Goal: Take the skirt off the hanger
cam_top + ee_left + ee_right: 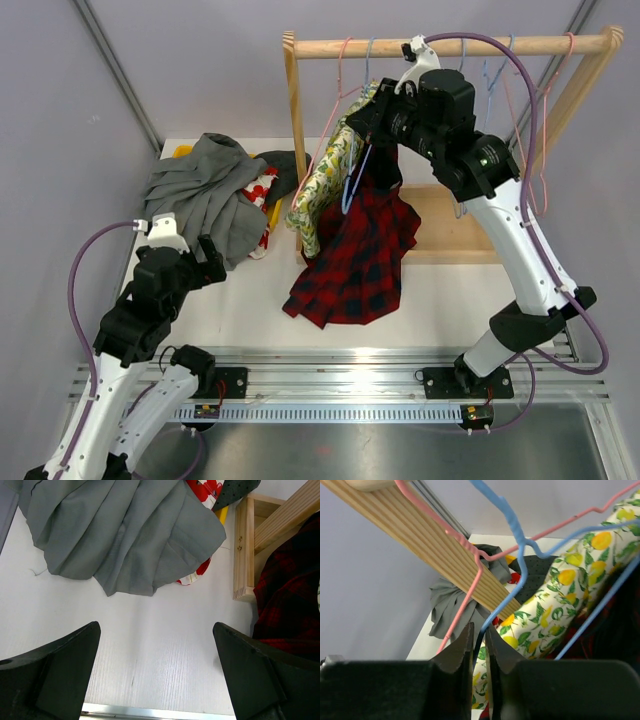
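A red plaid skirt (355, 255) hangs from the wooden rack (455, 46) by a blue hanger (351, 188), with its hem lying on the table. A lemon-print garment (326, 180) hangs just left of it. My right gripper (367, 118) is up at the rack, shut on the blue hanger's wire (520, 570), which runs between its fingertips (479, 630). The lemon-print garment (560, 590) is right behind the wire. My left gripper (213, 255) is open and empty (156, 630) over bare table, with the plaid skirt (290, 605) at its right.
A pile of removed clothes, with a grey skirt (205, 190) on top, lies at the table's back left and shows in the left wrist view (125, 535). Several empty pink and blue hangers (520, 110) hang on the rail. The rack's base (244, 550) stands by the pile.
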Available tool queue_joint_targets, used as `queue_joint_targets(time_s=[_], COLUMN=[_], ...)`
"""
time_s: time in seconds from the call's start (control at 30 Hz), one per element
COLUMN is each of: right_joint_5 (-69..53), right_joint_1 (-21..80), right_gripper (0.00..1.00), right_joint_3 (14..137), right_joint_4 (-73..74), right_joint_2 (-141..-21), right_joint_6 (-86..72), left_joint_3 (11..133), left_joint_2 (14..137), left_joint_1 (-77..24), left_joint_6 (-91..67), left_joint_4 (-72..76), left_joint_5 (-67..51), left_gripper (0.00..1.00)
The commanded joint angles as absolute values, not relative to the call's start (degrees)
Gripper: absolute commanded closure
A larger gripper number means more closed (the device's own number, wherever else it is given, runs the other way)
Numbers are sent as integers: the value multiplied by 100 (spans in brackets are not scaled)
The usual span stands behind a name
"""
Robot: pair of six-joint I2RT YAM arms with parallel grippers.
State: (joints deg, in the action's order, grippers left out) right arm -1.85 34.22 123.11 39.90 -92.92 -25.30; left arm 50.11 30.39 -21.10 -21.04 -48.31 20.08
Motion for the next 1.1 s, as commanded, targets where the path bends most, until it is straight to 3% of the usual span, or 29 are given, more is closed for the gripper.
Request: queue_joint_targets(time_s=[0.0, 0.2, 0.47, 0.7, 0.83, 0.97, 1.07], right_joint_5=[263, 527, 975, 1107, 1256, 1371, 1459], right_joint_1=[3463, 3463, 3463, 3463, 3463, 3463, 3463], right_gripper=[85, 100, 100, 100, 100, 100, 100], right_joint_3=[12217, 12103, 12111, 12577, 12700, 12779, 12823], right_joint_4=[3902, 4016, 4262, 4517, 4544, 4570, 4605], right_joint_2=[-8886, -8666, -8350, -8367, -8280, -8165, -8051], right_joint_6=[-2382, -2338, -2031, -1881, -1802, -1714, -1644], left_joint_3=[4983, 4975, 5536, 8504, 10647, 11782, 11892], left_joint_2=[2997, 2980, 3111, 4990, 6342, 7223, 7645], left_joint_1=[-2074, -2065, -2144, -2697, -3775, -4630, -5281], left_joint_6=[-2074, -2074, -1820, -1266, -1011, -932, -826], left_joint_4=[-4535, -4544, -4325, -4306, -4281, -4008, -3719], left_joint_5=[1881, 1881, 1301, 793, 449, -112, -367], left_gripper=[1, 1, 1, 1, 1, 1, 1])
